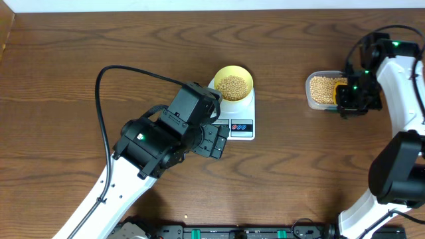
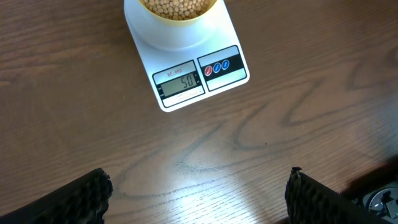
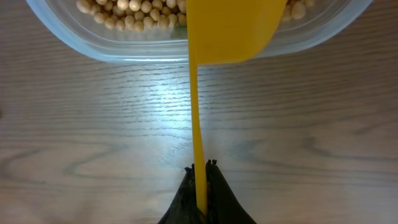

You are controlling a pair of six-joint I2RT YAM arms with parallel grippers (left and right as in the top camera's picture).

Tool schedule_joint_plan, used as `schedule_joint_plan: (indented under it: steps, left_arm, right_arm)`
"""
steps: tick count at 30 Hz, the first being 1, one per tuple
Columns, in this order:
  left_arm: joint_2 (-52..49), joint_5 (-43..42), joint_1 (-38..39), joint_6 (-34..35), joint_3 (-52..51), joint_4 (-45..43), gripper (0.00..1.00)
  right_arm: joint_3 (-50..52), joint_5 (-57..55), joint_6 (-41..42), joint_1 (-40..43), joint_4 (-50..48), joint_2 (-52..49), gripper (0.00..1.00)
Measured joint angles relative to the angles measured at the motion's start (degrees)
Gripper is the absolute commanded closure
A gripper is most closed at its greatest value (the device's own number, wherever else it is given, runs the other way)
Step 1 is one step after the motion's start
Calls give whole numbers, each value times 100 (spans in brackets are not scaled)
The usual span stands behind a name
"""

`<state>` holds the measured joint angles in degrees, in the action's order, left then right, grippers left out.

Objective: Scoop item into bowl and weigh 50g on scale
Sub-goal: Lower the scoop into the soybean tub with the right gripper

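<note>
The pale-yellow bowl (image 1: 233,85) holds tan beans and stands on the white scale (image 1: 243,128). In the left wrist view the scale's display (image 2: 180,84) reads 50, and the bowl (image 2: 177,7) is cut by the top edge. My left gripper (image 2: 198,196) is open and empty over bare table in front of the scale; in the overhead view it (image 1: 216,141) is just left of the scale's front. My right gripper (image 3: 200,171) is shut on the handle of a bright yellow scoop (image 3: 231,28), whose head is above the clear tub of beans (image 3: 134,12) (image 1: 321,89).
The clear rectangular tub (image 3: 112,46) stands at the right of the table, with my right arm (image 1: 398,79) beside it. A black cable (image 1: 106,99) loops over the left arm. The rest is brown wood table (image 1: 80,53).
</note>
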<state>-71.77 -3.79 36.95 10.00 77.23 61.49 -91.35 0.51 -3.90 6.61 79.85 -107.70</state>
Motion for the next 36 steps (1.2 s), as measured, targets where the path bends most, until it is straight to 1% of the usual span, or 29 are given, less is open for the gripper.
schedule_joint_plan:
  steps: [9, 15, 24, 25, 27, 28, 33, 36]
  left_arm:
    - [0, 2, 0, 0, 0, 2, 8]
    - [0, 0, 0, 0, 0, 2, 8]
    - [0, 0, 0, 0, 0, 2, 8]
    - [0, 0, 0, 0, 2, 0, 8]
    - [0, 0, 0, 0, 0, 0, 8]
    - [0, 2, 0, 0, 0, 2, 8]
    - [0, 0, 0, 0, 0, 0, 8]
    - [0, 0, 0, 0, 0, 0, 8]
  right_arm:
    - [4, -772, 284, -452, -181, 0, 99]
    - [70, -933, 352, -498, -540, 0, 99]
    - [361, -1064, 358, -498, -710, 0, 99]
    - [372, -1086, 363, -498, -708, 0, 97]
    - [378, -1117, 369, -498, -710, 0, 90]
    - [378, -1137, 382, -498, -708, 0, 88]
    - [378, -1200, 380, -544, -708, 0, 68]
    - [378, -1215, 354, -647, -734, 0, 61]
